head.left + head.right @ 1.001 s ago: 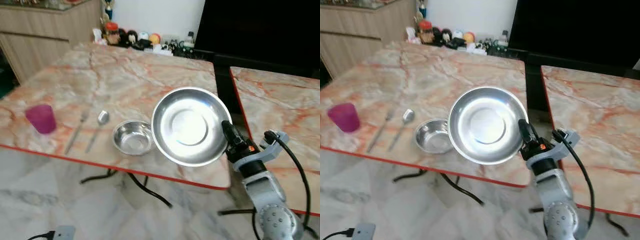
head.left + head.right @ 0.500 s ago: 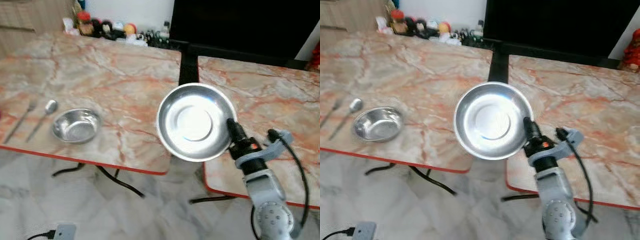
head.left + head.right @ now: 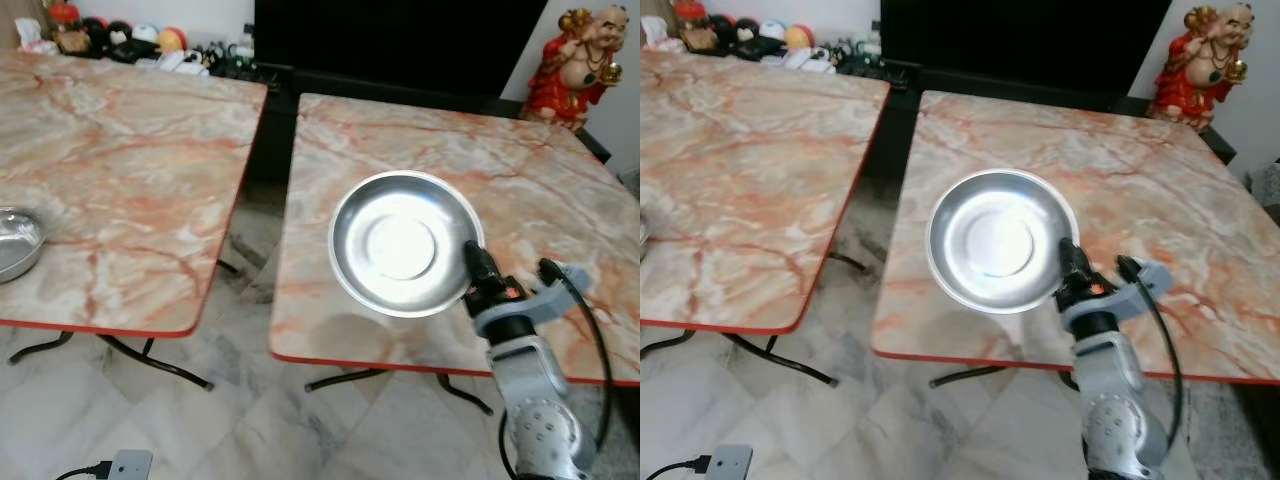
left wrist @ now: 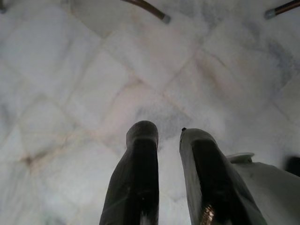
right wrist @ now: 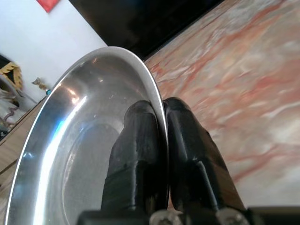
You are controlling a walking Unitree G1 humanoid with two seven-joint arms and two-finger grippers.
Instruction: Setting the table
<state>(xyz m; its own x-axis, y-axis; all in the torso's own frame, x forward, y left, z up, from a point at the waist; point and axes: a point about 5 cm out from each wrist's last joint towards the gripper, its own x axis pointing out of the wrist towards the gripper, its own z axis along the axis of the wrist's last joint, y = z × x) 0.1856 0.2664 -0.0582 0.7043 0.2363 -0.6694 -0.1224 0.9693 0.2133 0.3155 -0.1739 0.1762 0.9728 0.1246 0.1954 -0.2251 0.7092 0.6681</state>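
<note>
Item: round shiny stainless-steel plate [image 3: 403,243] with a flat centre and raised rim, held in the air above the near part of the right-hand square table with an orange-veined marble top and red edge [image 3: 520,180], tilted so that its hollow face turns toward the head camera. Holder: right gripper [image 3: 470,258], at the plate's rim on its right side; the right wrist view shows 1 black finger [image 5: 133,154] inside the dish and the other outside, jaws narrow, pinching the thin rim [image 5: 154,93] between them. Silver right arm [image 3: 525,390] with a black cable rises to the plate from below. Beside the plate's table, across a narrow gap, stands a second matching marble-topped table [image 3: 120,170]; a small round steel bowl [image 3: 15,243] rests on it, far from the plate, cut off by the picture's border. Beyond the plate: a red and gold seated figurine [image 3: 580,60] past the far corner of its table; a row of small colourful oddments [image 3: 130,40] behind the second table. Left gripper [image 4: 164,136]: hangs over pale marble floor tiles [image 4: 70,84], its 2 black fingers a narrow gap apart, holding nothing.
</note>
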